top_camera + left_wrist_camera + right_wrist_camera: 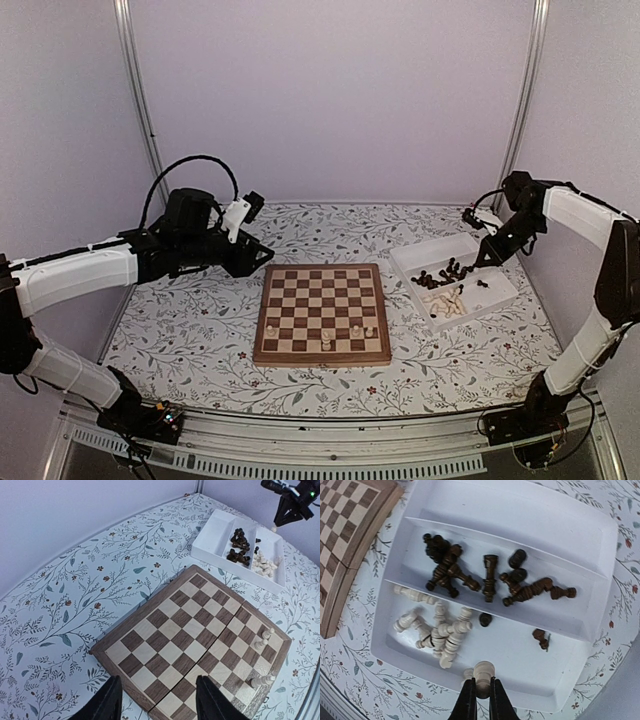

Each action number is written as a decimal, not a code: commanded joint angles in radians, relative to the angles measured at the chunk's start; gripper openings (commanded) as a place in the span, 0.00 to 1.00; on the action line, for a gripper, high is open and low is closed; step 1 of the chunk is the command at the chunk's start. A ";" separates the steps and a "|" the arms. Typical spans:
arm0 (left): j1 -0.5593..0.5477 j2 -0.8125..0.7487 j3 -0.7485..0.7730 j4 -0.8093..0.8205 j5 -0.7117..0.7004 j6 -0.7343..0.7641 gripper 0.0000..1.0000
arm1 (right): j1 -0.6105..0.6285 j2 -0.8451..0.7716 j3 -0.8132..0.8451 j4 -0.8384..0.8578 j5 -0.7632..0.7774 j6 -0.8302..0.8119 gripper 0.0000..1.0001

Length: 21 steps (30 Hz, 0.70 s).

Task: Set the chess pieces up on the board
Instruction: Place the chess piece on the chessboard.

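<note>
Nearest the arm bases, the board [320, 312] lay flat on the flowered table cover [180, 330]. Only its near two ranks carried anything: a handful of standing pale men [326, 340], most toward the right half, and no dark ones on it that I could make out. Setup judged barely begun. To the right of the board and apart from it sat the white tray [520, 510], its long compartments side by side. The loose pale pieces [437, 630] lay heaped on their sides in the compartment nearer the arms, the dark pieces [485, 577] were tangled in the middle one, and two dark strays [485, 619] sat over on the pale side. The right gripper [481, 686] hung raised above the tray, fingers pinched tight on a single pale piece [483, 671], clear of the heap. Step in hand, as I read it: carrying one pale man from tray to board. The next move called for a swing left to the board's near ranks, the piece brought down upright and centred on a vacant square without knocking the standing neighbours, then release. Its kind was too small to tell, so the proper square could not be named. Farther back on the left, the left gripper [157, 702] hovered near the board's far left corner, fingers spread, nothing between them.
</note>
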 commanded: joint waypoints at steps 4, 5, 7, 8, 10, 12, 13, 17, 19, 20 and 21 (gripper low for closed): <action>0.013 0.007 0.022 -0.003 -0.019 -0.001 0.52 | 0.309 0.015 0.117 -0.066 -0.113 -0.006 0.07; 0.014 0.007 0.022 -0.001 -0.021 0.001 0.52 | 0.348 0.034 0.137 -0.073 -0.121 -0.010 0.07; 0.017 0.006 0.022 -0.002 -0.025 0.002 0.52 | 0.426 0.065 0.181 -0.080 -0.126 -0.010 0.07; 0.018 0.006 0.022 -0.002 -0.027 0.003 0.52 | 0.466 0.093 0.214 -0.088 -0.124 -0.009 0.07; 0.022 0.004 0.021 -0.004 -0.032 0.004 0.52 | 0.535 0.136 0.261 -0.101 -0.116 -0.009 0.07; 0.025 0.001 0.020 -0.003 -0.036 0.005 0.52 | 0.595 0.184 0.308 -0.109 -0.111 -0.013 0.07; 0.026 0.000 0.020 -0.004 -0.037 0.005 0.52 | 0.623 0.209 0.333 -0.113 -0.109 -0.016 0.08; 0.033 -0.004 0.020 -0.005 -0.040 0.004 0.52 | 0.718 0.306 0.442 -0.133 -0.111 -0.020 0.08; 0.034 -0.008 0.020 -0.005 -0.043 0.006 0.52 | 0.761 0.355 0.478 -0.137 -0.114 -0.019 0.08; 0.034 -0.010 0.019 -0.005 -0.044 0.005 0.52 | 0.778 0.375 0.489 -0.136 -0.112 -0.020 0.08; 0.034 -0.012 0.018 -0.005 -0.044 0.006 0.52 | 0.797 0.391 0.499 -0.135 -0.106 -0.022 0.08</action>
